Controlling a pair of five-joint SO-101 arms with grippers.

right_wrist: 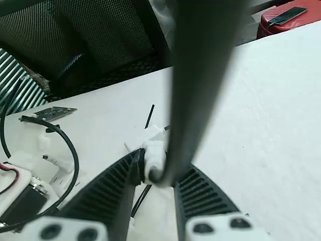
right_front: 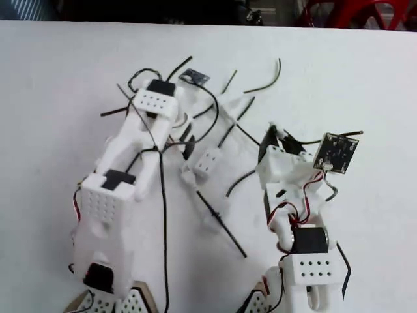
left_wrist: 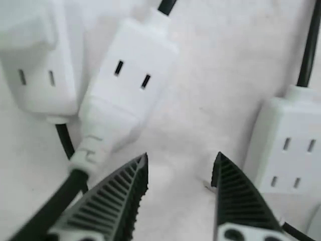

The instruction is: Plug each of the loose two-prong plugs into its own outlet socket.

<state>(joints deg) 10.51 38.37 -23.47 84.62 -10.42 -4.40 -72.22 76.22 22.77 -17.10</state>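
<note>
The left gripper (left_wrist: 180, 160) hangs wide open, empty, among white rectangular plastic outlet sockets (left_wrist: 131, 68) (mid-table). The right gripper (right_wrist: 159, 168) is clamped on a thick black cord (right_wrist: 195, 75) beside its white plastic plug end (right_wrist: 154, 153).

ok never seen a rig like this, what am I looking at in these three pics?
Two small white robot arms sit side by side on a white table. The high view comes from a fixed camera looking down. The other two come from a camera on each arm's wrist, looking out past its gripper. White outlet sockets and loose black cords lie on the table. In the left wrist view, the left gripper is open over bare table, holding nothing, with sockets on either side. In the right wrist view, the right gripper is shut on a black cable.
</note>
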